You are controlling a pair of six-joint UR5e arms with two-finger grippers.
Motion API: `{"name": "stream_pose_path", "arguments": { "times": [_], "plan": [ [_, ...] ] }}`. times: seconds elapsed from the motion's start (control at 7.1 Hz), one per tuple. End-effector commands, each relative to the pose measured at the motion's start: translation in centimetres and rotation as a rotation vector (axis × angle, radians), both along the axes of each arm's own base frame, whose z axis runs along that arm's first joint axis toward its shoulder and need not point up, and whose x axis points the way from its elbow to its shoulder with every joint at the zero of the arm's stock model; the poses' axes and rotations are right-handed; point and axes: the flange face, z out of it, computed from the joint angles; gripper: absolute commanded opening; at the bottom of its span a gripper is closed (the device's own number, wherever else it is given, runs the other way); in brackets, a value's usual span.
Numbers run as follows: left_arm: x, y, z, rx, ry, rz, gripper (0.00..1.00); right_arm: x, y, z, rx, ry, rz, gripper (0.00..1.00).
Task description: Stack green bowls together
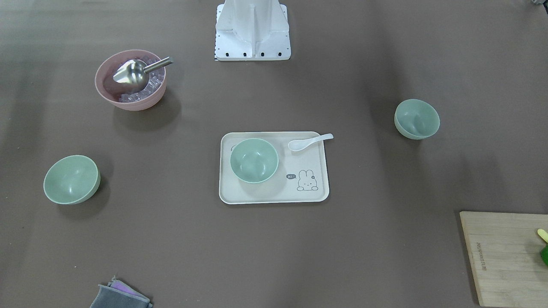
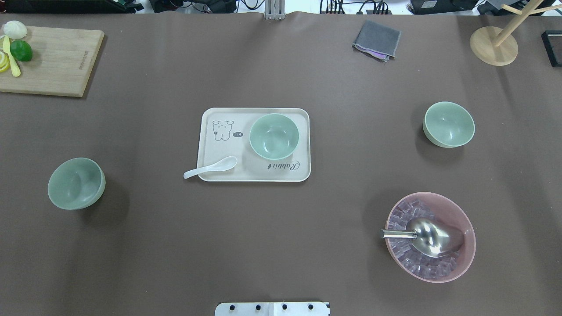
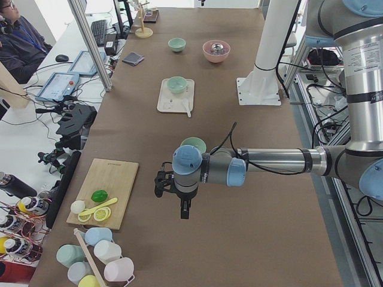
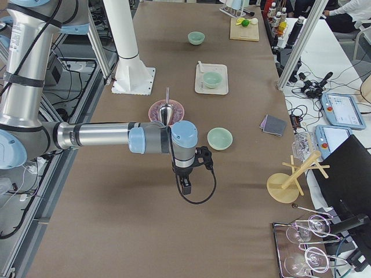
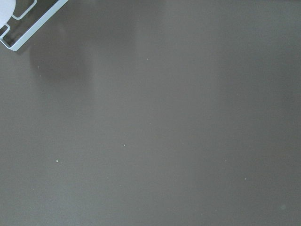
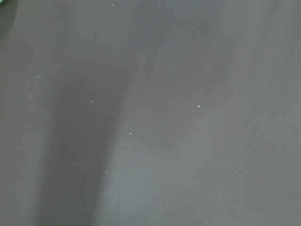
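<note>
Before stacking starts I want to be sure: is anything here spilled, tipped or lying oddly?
Nothing is spilled or tipped. The middle green bowl, the left green bowl and the right green bowl stand upright. Only the white spoon is askew: its handle sticks out over the tray rim.

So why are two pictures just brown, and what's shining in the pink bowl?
Left and right wrist-mounted views: mostly bare brown table, soft shadows, dust specks; overhead exterior view: light glares off the silver metal scoop in the round pink bowl.
</note>
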Motion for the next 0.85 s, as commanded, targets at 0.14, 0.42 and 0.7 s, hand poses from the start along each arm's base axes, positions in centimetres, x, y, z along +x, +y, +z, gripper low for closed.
{"name": "stream_pose_path", "arguments": {
  "times": [0.14, 0.42, 0.7],
  "plan": [
    [0.0, -0.1, -0.1, 0.002, 0.000, 0.000, 0.99, -0.1, 0.0, 0.0, 0.000, 0.001, -0.002, 1.00],
    [0.0, -0.3, -0.6, 0.035, -0.001, 0.001, 0.99, -0.1, 0.0, 0.0, 0.002, 0.001, -0.002, 1.00],
    [0.0, -1.0, -1.2, 0.063, -0.006, -0.001, 0.99, -0.6, -0.3, -0.9, 0.004, -0.071, 0.000, 1.00]
  ]
}}
